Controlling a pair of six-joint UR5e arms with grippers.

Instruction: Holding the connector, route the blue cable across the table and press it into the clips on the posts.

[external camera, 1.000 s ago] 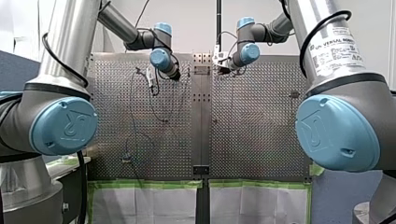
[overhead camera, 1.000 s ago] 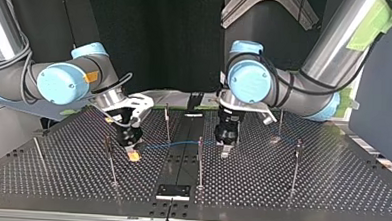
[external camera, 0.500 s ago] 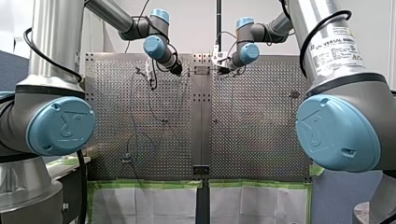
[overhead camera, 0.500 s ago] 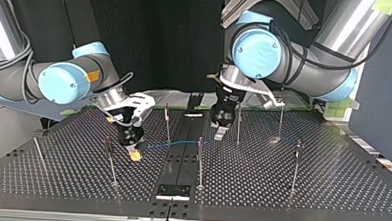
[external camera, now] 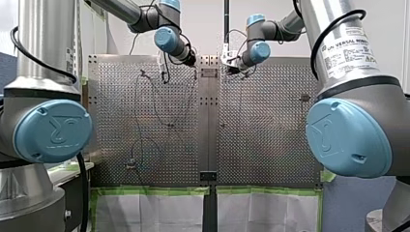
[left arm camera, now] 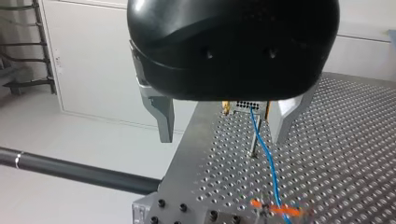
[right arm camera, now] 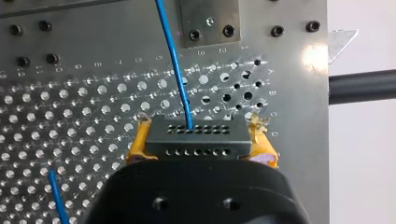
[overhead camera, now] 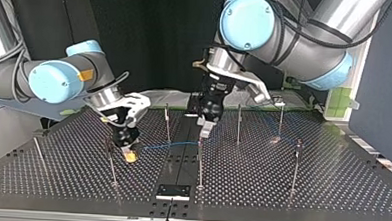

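1. Our right jaws pinched the connector (right arm camera: 194, 137) between their yellow pads (right arm camera: 138, 144). The holding part of the task was therefore in place.
2. The connector sat low over the table (overhead camera: 280, 194), at the top view's left and just beside a thin post (overhead camera: 110, 162).
3. The blue cable (overhead camera: 165, 145) left the connector's face and ran toward the middle post (overhead camera: 199, 163), passing close by its upper end. Beyond that post it showed only faintly, toward the top view's right.
4. Our left jaws were spread and held nothing. They hung just above the middle post, apart from the cable.
5. We judged the routing to be partly done, as the cable spanned part of the table. We could not tell whether it was seated in any of the clips. Pressing it in appeared to be what was left.
6. Materials and shapes:
   - The connector was a dark rectangular block with two rows of small round holes.
   - The cable was thin, smooth and flexible, and lay in a shallow curve.
   - The posts were slender upright metal rods.
   - The table was a metal plate with a regular grid of holes.
   - The left jaws were bare metal under a rounded black housing (left arm camera: 233, 46).
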